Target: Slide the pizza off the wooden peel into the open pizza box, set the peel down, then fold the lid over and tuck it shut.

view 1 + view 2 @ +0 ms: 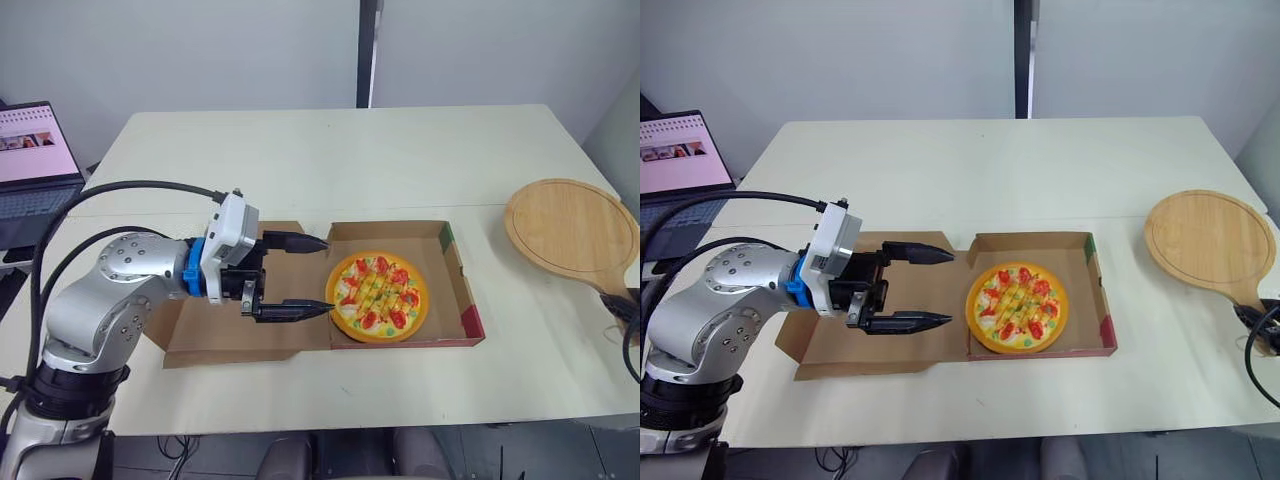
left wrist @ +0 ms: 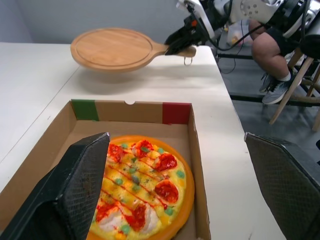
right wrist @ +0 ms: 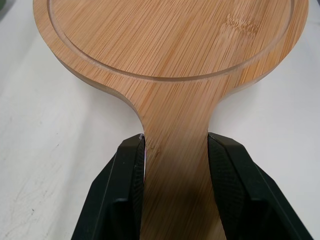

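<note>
Your left gripper (image 1: 327, 275) hangs wide open above the flat lid (image 1: 200, 340). Just ahead of its tips lies the pizza (image 1: 377, 296), orange-rimmed with red slices, inside the box (image 1: 458, 270). Your right gripper (image 3: 176, 145), partly cut off in the head views, clamps the round wooden peel (image 1: 570, 225) by its narrow end.

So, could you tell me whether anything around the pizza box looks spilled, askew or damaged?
Nothing stands out: the round orange-rimmed pizza lies flat inside the brown cardboard box, its lid flat open under the open left gripper, and the right gripper clamps the handle of the bare round wooden peel.
</note>
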Robot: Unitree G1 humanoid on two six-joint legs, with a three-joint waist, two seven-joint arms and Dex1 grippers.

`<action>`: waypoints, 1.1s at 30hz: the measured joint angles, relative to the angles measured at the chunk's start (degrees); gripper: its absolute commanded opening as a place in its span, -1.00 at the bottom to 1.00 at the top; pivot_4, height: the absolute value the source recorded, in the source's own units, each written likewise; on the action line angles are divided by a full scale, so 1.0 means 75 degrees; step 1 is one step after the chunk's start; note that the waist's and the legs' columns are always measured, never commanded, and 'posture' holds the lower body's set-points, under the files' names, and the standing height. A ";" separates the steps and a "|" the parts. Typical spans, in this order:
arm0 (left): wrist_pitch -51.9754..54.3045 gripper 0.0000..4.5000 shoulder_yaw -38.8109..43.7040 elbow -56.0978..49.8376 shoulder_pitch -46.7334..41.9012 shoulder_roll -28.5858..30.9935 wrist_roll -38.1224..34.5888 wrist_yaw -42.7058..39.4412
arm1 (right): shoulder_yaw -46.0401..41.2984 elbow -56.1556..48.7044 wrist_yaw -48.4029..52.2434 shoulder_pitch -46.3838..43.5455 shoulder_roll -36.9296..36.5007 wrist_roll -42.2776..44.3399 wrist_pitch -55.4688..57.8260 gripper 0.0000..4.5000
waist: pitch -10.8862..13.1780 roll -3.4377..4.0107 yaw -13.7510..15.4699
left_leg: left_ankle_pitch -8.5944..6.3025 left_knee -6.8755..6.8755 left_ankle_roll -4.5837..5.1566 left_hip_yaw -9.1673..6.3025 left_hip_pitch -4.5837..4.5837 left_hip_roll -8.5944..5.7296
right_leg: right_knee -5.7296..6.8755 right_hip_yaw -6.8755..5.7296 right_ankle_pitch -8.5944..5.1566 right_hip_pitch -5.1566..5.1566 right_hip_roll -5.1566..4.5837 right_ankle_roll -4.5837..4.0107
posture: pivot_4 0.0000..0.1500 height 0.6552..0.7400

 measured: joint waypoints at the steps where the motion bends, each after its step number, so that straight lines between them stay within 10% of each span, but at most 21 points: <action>1: 0.0009 1.00 0.0000 -0.0001 -0.0020 -0.0040 -0.0006 0.0007 | 0.0011 -0.0005 -0.0103 0.0045 0.0039 0.0032 0.0085 -0.30 | 0.0000 0.0000 0.0000 | 0.0000 0.0001 0.0000 0.0000 0.0000 0.0000 | 0.0000 0.0000 0.0000 0.0000 0.0000 0.0000 | 1.00 1.00; 12: 0.0152 1.00 -0.0133 -0.0001 -0.0324 -0.0379 -0.0096 0.0265 | 0.0455 0.0197 -0.0800 0.0211 0.0308 0.0086 0.0584 -0.30 | -0.0001 0.0002 -0.0001 | 0.0000 0.0017 0.0001 -0.0002 -0.0003 -0.0001 | 0.0005 -0.0001 0.0000 0.0001 0.0000 0.0001 | 1.00 1.00; 21: 0.0155 1.00 -0.0141 -0.0014 -0.0311 -0.0378 -0.0091 0.0287 | 0.0282 0.0193 -0.0732 0.0609 0.0162 0.0511 0.0784 0.99 | -0.0001 0.0001 0.0020 | -0.0001 0.0027 0.0002 -0.0006 -0.0007 -0.0003 | 0.0005 -0.0002 -0.0001 0.0006 0.0000 0.0002 | 1.00 1.00; 33: 0.0092 1.00 -0.0022 0.0095 -0.0140 -0.0369 0.0071 0.0644 | -0.0478 -0.1201 0.0760 0.1182 -0.0915 0.1365 0.0241 0.99 | 0.0002 -0.0005 -0.0009 | -0.0003 0.0032 0.0004 -0.0005 -0.0005 0.0004 | 0.0004 -0.0003 -0.0004 0.0010 0.0008 0.0007 | 1.00 1.00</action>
